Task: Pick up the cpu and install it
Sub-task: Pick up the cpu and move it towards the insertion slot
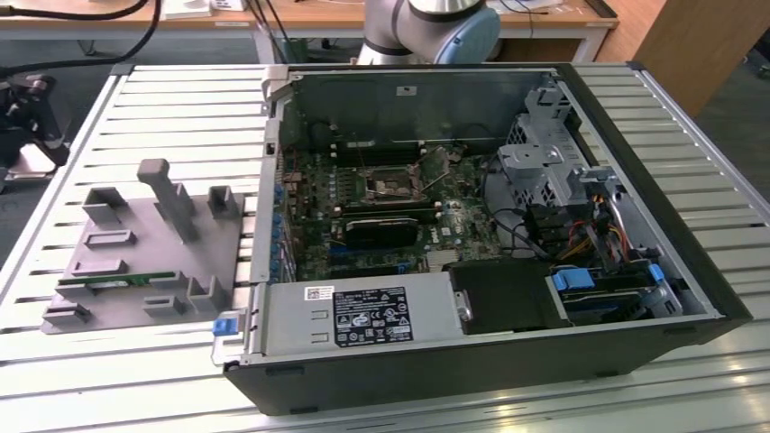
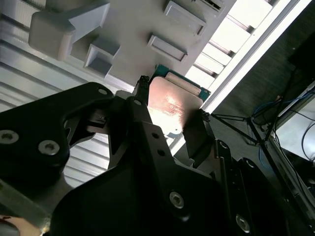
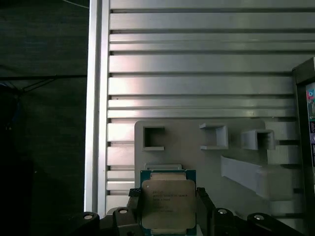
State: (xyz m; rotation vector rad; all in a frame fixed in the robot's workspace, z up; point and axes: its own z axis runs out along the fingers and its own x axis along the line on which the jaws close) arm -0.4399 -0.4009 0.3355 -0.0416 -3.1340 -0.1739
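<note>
The cpu is a flat square chip with a silver-grey top plate and a thin green rim. My gripper is shut on it, one black finger on each side edge. In the second wrist view the cpu catches the light between the same fingers of the gripper. The chip hangs in the air above the grey plastic holder block, near the slatted table's edge. In the exterior view the open computer case lies on the table, with the bare processor socket on its motherboard.
The holder block sits at the exterior view's left of the case, with upright posts and a green memory stick in a slot. The arm's base stands behind the case. Cables, a drive cage and a power supply crowd the case.
</note>
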